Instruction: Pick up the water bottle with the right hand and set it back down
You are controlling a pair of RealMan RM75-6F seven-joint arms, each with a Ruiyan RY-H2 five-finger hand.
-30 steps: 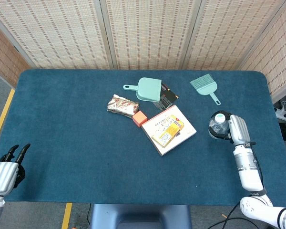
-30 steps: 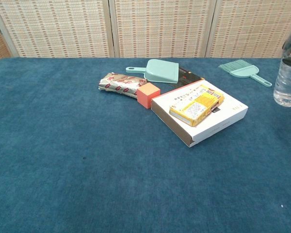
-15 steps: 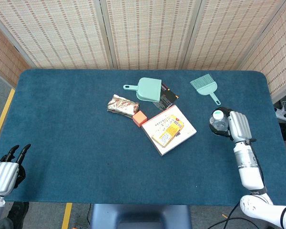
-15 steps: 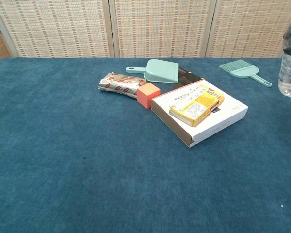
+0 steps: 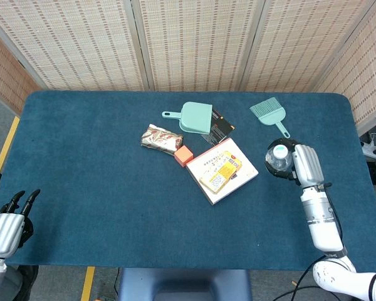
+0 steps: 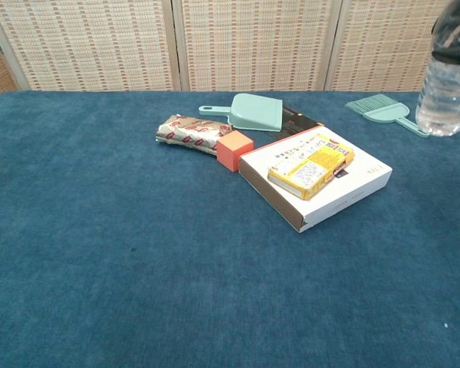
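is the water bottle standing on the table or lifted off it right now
Lifted. The right hand grips the water bottle, and in the chest view its base hangs clear above the table, in front of the small brush.

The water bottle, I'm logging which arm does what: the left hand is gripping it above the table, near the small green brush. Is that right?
Not quite: the right hand grips the water bottle, as the head view shows. The left hand sits at the table's near left corner, holding nothing. The bottle is indeed above the table, near the small green brush.
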